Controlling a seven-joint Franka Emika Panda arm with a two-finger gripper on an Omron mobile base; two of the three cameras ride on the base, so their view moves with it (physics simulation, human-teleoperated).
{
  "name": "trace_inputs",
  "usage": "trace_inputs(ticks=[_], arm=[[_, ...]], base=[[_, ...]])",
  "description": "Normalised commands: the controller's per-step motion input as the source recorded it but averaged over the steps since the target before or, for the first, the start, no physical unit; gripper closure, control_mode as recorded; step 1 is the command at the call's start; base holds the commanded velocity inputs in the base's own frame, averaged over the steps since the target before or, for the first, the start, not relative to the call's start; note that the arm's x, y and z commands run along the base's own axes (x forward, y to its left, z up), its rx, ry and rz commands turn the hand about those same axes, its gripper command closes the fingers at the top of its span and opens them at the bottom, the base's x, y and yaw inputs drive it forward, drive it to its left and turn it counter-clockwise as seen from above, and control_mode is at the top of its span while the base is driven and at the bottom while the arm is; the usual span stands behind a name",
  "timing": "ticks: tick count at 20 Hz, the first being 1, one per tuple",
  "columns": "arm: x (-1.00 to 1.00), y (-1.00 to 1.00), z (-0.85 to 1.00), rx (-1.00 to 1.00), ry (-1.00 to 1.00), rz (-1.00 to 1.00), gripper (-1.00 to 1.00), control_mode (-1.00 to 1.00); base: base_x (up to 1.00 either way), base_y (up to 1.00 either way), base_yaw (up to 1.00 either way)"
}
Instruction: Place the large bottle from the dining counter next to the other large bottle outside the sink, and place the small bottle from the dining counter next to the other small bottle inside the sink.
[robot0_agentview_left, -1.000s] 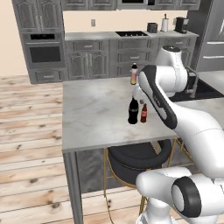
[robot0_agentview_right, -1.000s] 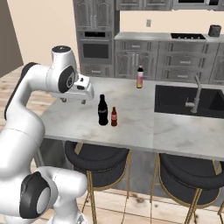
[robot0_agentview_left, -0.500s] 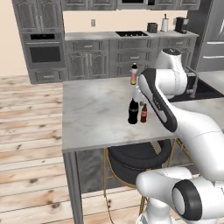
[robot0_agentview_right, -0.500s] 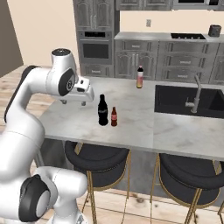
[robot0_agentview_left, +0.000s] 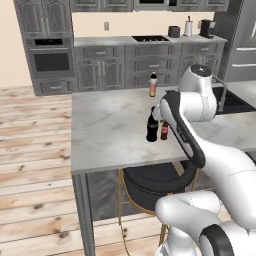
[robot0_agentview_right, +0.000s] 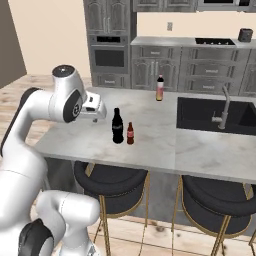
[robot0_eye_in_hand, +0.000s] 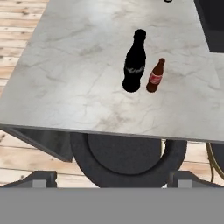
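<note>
On the dining counter the large bottle, near-black with pale lettering, stands upright with the small bottle, brown and red-labelled, just to its right. My gripper hangs open to their left, above the counter's near side, and holds nothing. In the hand view both bottles stand ahead of the widely spread fingertips. The other large bottle, with a pale orange-pink label, stands at the counter's far edge, left of the black sink. The other small bottle is hidden from view.
A silver gooseneck faucet stands at the sink's near rim. Two black round stools are tucked under the counter's front edge. Grey cabinets and an oven line the back wall. My own arm hides part of the counter in the left base view.
The arm's upper part and the hand have eased slightly lower. Both bottles stand where they were and the jaws stayed wide.
</note>
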Motion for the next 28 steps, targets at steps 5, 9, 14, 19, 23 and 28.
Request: trace_inputs(ticks=[5, 9, 14, 19, 23, 28], arm=[[0.00, 0.00, -0.16, -0.05, -0.10, 0.00, -1.00, -1.00], [0.01, 0.00, -0.16, -0.07, -0.09, 0.00, -1.00, -1.00], [0.08, -0.02, -0.06, -0.01, -0.02, 0.00, -1.00, -1.00], [0.16, -0.09, -0.01, 0.00, 0.00, 0.00, -1.00, -1.00], [0.14, -0.14, 0.00, 0.00, 0.00, 0.00, -1.00, -1.00], [0.23, -0.11, 0.00, 0.00, 0.00, 0.00, -1.00, -1.00]], base=[[0.00, 0.00, 0.00], [0.00, 0.00, 0.00], [0.00, 0.00, 0.00], [0.00, 0.00, 0.00], [0.00, 0.00, 0.00], [0.00, 0.00, 0.00]])
